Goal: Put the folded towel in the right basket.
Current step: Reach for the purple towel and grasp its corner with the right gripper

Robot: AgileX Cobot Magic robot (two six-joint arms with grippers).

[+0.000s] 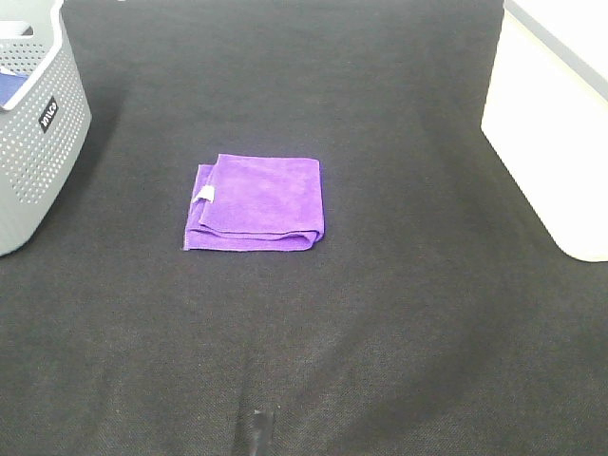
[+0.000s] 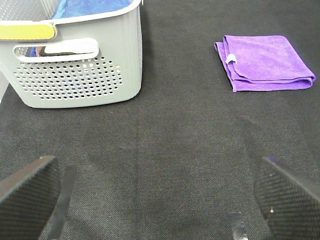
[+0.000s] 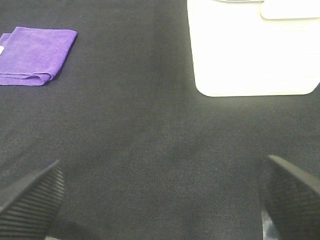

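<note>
A folded purple towel (image 1: 255, 203) with a small white tag lies flat on the dark cloth near the middle of the table. It also shows in the left wrist view (image 2: 265, 62) and in the right wrist view (image 3: 35, 49). The right basket (image 1: 551, 123) is white and stands at the right edge; the right wrist view (image 3: 252, 50) shows its side. My left gripper (image 2: 160, 200) is open and empty, well short of the towel. My right gripper (image 3: 160, 200) is open and empty, short of both towel and basket. Neither arm shows in the exterior high view.
A grey perforated basket (image 1: 38, 123) stands at the far left, holding blue cloth (image 2: 90, 7). Dark cloth (image 1: 380, 332) covers the table. A small dark object (image 1: 256, 432) lies near the front edge.
</note>
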